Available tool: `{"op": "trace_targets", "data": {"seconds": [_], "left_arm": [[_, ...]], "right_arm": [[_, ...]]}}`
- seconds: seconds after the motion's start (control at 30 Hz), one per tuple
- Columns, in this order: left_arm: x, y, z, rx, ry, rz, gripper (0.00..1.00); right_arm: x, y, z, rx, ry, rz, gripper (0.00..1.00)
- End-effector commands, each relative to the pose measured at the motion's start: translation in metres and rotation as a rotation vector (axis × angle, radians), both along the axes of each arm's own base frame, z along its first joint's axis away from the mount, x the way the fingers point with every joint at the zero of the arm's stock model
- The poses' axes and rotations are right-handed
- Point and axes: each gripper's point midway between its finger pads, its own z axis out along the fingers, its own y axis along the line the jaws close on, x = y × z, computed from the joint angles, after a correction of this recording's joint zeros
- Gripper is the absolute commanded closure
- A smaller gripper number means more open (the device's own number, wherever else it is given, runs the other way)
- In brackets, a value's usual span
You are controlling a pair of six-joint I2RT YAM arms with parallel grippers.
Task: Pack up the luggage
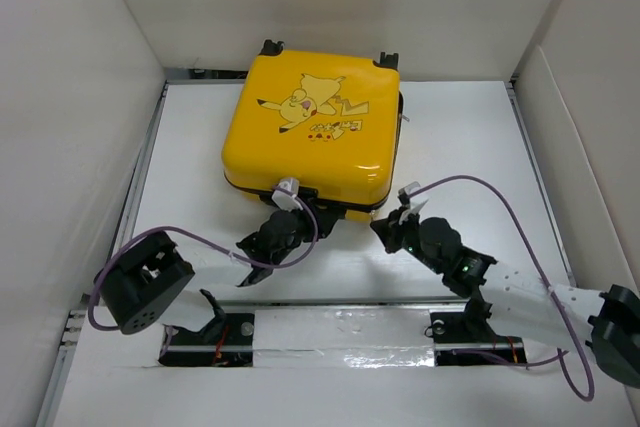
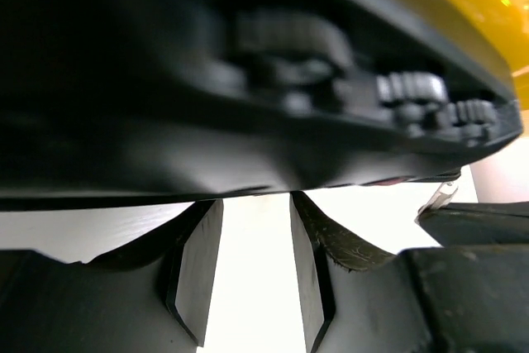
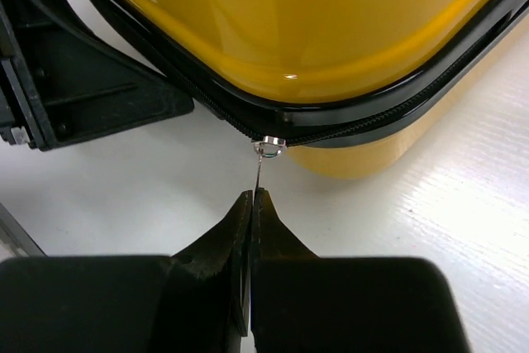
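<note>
Now, luggage [image 1: 312, 127]: closed, lying flat on the white surface [image 1: 470, 147], cartoon face up.
Heading: wheels [image 1: 271, 47] at the far edge, near edge toward the arms, slightly skewed; it is square, so no long axis shows.
Left tool [image 2: 256, 201]: fingers spread, tips at the black near trim.
Right tool [image 3: 252, 196]: pressed together, pinching the zipper pull [image 3: 259, 173].
</note>
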Motion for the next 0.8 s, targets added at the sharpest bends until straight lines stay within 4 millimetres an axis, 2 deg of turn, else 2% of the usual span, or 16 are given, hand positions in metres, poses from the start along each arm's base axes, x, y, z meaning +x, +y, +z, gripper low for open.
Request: {"op": "trace_targets", "data": {"seconds": [0.0, 0.07, 0.2, 0.3, 0.33, 0.4, 0.43, 0.47, 0.5, 0.53, 0.57, 0.6, 0.67, 0.7, 0.73, 0.77], "left_arm": [[0.04, -0.019, 0.077, -0.169, -0.175, 0.06, 0.65], [0.041, -0.026, 0.081, -0.182, -0.187, 0.036, 0.65], [0.035, -0.035, 0.083, -0.18, -0.192, -0.01, 0.64], [0.027, -0.03, 0.077, -0.154, -0.183, -0.036, 0.55], [0.022, -0.025, 0.068, -0.126, -0.165, -0.041, 0.52], [0.011, -0.012, 0.069, -0.111, -0.167, -0.044, 0.4], [0.003, 0.0, 0.054, -0.078, -0.145, -0.035, 0.38], [-0.001, 0.01, 0.071, -0.107, -0.174, -0.016, 0.38], [-0.004, 0.02, 0.076, -0.104, -0.182, 0.006, 0.38], [-0.009, 0.034, 0.061, -0.04, -0.146, 0.039, 0.39], [-0.013, 0.046, 0.091, -0.092, -0.201, 0.067, 0.41], [-0.015, 0.06, 0.087, -0.041, -0.185, 0.108, 0.43], [-0.014, 0.079, 0.145, -0.08, -0.281, 0.166, 0.43], [-0.009, 0.098, 0.149, -0.024, -0.27, 0.243, 0.44], [-0.005, 0.109, 0.164, -0.013, -0.284, 0.289, 0.44], [-0.001, 0.12, 0.2, -0.043, -0.32, 0.347, 0.44]], "right_arm": [[-0.042, 0.035, -0.015, 0.014, 0.137, 0.151, 1.0], [-0.034, 0.046, -0.01, 0.033, 0.134, 0.113, 1.0], [0.004, 0.074, -0.008, 0.081, 0.082, -0.035, 1.0], [0.025, 0.086, 0.009, 0.13, 0.009, -0.082, 1.0], [0.028, 0.088, 0.009, 0.123, 0.003, -0.091, 1.0], [0.028, 0.087, 0.008, 0.122, 0.008, -0.098, 1.0], [0.027, 0.085, 0.009, 0.127, 0.012, -0.1, 1.0], [0.025, 0.082, 0.004, 0.119, 0.02, -0.1, 1.0], [0.024, 0.079, 0.001, 0.116, 0.021, -0.103, 1.0], [0.023, 0.077, 0.0, 0.113, 0.021, -0.106, 1.0], [0.021, 0.075, 0.001, 0.118, 0.022, -0.102, 1.0], [0.02, 0.073, -0.002, 0.111, 0.023, -0.1, 1.0], [0.018, 0.071, -0.001, 0.109, 0.018, -0.092, 1.0], [0.018, 0.07, -0.002, 0.098, 0.018, -0.092, 1.0], [0.018, 0.07, -0.002, 0.095, 0.018, -0.09, 1.0], [0.017, 0.07, -0.002, 0.086, 0.012, -0.086, 1.0]]}}
